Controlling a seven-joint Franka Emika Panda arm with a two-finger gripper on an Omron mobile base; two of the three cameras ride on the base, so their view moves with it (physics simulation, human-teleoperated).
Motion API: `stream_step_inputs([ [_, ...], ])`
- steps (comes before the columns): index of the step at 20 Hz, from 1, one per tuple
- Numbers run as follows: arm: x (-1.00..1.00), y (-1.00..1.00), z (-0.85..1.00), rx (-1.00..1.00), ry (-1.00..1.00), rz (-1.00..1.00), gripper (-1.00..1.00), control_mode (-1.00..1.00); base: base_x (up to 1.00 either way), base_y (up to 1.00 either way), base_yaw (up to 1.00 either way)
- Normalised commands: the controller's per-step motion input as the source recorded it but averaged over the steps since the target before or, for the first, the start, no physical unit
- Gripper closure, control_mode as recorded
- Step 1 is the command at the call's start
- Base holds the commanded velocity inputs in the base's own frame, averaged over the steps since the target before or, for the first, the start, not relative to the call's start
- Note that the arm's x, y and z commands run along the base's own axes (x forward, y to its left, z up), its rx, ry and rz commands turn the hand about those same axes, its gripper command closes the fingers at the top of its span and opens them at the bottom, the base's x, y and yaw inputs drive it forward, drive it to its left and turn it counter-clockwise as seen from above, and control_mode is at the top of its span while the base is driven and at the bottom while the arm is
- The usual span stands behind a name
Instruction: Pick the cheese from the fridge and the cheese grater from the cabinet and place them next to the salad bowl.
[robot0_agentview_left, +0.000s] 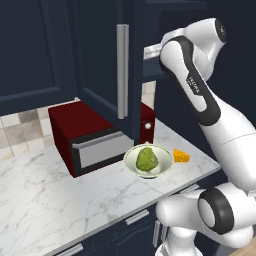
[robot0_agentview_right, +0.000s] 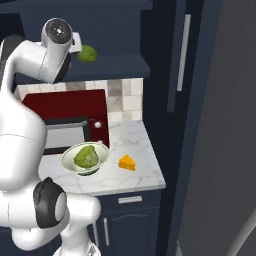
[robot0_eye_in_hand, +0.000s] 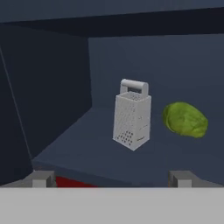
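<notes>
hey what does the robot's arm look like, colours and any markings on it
The arm is glossy white with rounded, tube-like links and dark grey-black bands at the joints. A small dark logo runs along one dark band on the upper link. At the gripper, the two fingers are small, blocky and grey.

Two base views look down from behind the arm, left and right, sharing the counter (robot0_agentview_left: 60, 195) corner. The hand view looks close into the cabinet (robot0_eye_in_hand: 52, 87).
</notes>
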Motion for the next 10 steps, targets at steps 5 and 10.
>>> stream_step_inputs([
  [5, 0.05, 0.02, 0.07, 0.02, -0.02, 0.03, -1.00, -1.00, 0.00, 0.00, 0.00],
  [10, 0.68, -0.02, -0.03, 0.00, 0.00, 0.00, -1.00, -1.00, 0.00, 0.00, 0.00],
])
